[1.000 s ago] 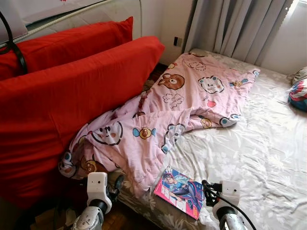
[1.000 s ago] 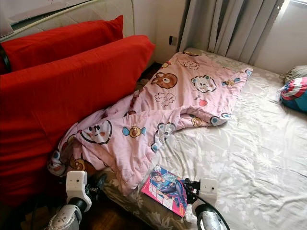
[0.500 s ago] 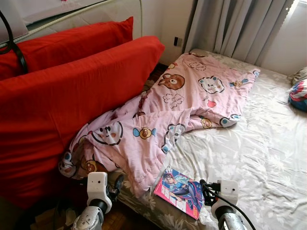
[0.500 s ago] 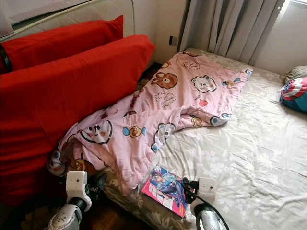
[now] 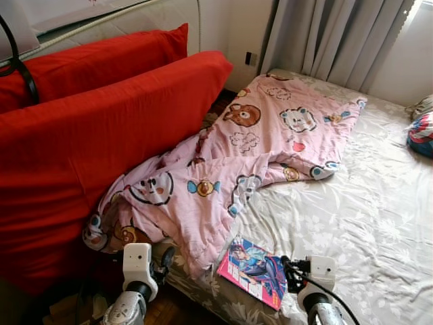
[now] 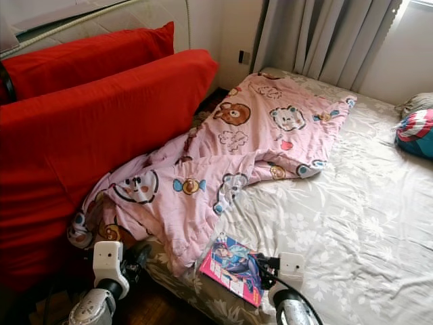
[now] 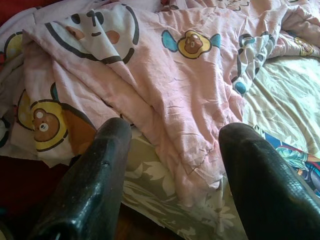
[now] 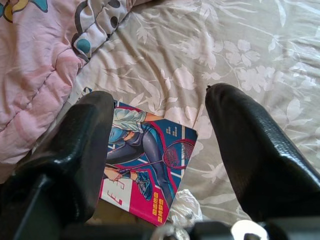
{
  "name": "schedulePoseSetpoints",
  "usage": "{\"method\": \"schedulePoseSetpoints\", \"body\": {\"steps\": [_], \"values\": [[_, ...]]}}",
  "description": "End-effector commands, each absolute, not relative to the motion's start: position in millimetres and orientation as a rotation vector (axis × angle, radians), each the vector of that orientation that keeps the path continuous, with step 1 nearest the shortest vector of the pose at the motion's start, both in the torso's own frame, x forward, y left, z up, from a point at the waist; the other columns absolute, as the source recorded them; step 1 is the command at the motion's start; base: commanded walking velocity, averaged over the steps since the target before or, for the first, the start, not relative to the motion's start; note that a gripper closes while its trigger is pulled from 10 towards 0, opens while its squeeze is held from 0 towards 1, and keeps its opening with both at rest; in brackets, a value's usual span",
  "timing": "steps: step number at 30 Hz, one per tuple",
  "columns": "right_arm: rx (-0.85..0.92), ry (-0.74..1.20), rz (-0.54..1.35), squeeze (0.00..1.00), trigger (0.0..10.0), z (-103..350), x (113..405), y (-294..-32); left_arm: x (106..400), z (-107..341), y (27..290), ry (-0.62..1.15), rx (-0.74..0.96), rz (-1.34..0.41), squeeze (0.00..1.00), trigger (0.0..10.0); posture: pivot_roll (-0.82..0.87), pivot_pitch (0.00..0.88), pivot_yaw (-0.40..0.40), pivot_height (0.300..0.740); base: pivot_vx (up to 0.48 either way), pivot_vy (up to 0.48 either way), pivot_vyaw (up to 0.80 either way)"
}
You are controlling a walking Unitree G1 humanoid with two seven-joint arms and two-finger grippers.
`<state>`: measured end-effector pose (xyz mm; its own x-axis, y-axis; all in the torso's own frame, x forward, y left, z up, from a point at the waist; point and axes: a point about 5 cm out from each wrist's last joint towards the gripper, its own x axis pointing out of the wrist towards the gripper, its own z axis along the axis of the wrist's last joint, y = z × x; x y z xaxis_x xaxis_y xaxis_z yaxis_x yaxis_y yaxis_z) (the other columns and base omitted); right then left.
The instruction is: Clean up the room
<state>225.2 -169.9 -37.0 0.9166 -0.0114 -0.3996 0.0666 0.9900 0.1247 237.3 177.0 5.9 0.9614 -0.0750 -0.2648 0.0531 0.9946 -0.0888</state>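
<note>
Room: a bedroom, and the bed (image 5: 379, 223) takes most of it, dressed in a grey-green sheet with pale flowers; grey curtains (image 5: 325, 37) hang at its far end.
Landmark: the magazine (image 5: 254, 269), pink-edged with a cartoon figure holding a racket on the cover, lies flat on the sheet at the bed's near edge.
Blanket: a pink blanket (image 5: 264, 145) printed with bears and other cartoon animals sprawls crumpled from the curtains down towards the magazine, and its near fold ends just beside the magazine's left side.
Cushions: two big red cushions (image 5: 95, 128) stand on edge well to the left of the magazine, with the blanket's lower left corner bunched against them.
Pillow: a blue, red and white pillow (image 5: 421, 134) sits far beyond the magazine, at the bed's right edge.
Left end effector (image 7: 172, 150): low at the bed's near edge, left of the magazine, fingers (image 7: 92, 182) spread wide and holding nothing, aimed at the blanket's hanging fold.
Right end effector (image 8: 157, 127): right over the magazine, just at its right side in the head views, fingers (image 8: 255, 145) spread wide with the cover between them, not touching it.
Floor: dark wood (image 5: 166, 313) shows below the bed edge, down-left of the magazine.
</note>
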Motion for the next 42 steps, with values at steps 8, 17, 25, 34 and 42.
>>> {"method": "schedulePoseSetpoints", "body": {"steps": [8, 17, 25, 34, 42], "values": [[0.133, 0.409, -0.047, 0.00, 10.0, -38, 222, -173, 235, 4, 176, 0.282, -0.080, -0.067, 0.00, 10.0, -0.04, 0.088, -0.067, 0.740, 0.000, 0.000, 0.00], [0.133, 0.441, -0.049, 0.00, 10.0, -43, 220, -176, 235, 5, 176, 0.280, -0.080, -0.067, 0.00, 10.0, -0.04, 0.088, -0.068, 0.740, 0.000, 0.000, 0.00], [0.140, 0.541, -0.068, 0.00, 10.0, -55, 211, -186, 235, 4, 175, 0.280, -0.081, -0.069, 0.00, 10.0, -0.04, 0.087, -0.068, 0.740, 0.000, 0.000, 0.00], [0.142, 0.537, -0.067, 0.00, 10.0, -54, 212, -187, 235, 4, 176, 0.280, -0.080, -0.071, 0.00, 10.0, -0.04, 0.084, -0.068, 0.740, 0.000, 0.000, 0.00], [0.141, 0.533, -0.064, 0.00, 10.0, -54, 213, -187, 236, 4, 174, 0.278, -0.081, -0.074, 0.00, 10.0, -0.04, 0.081, -0.067, 0.740, 0.000, 0.000, 0.00]]}}
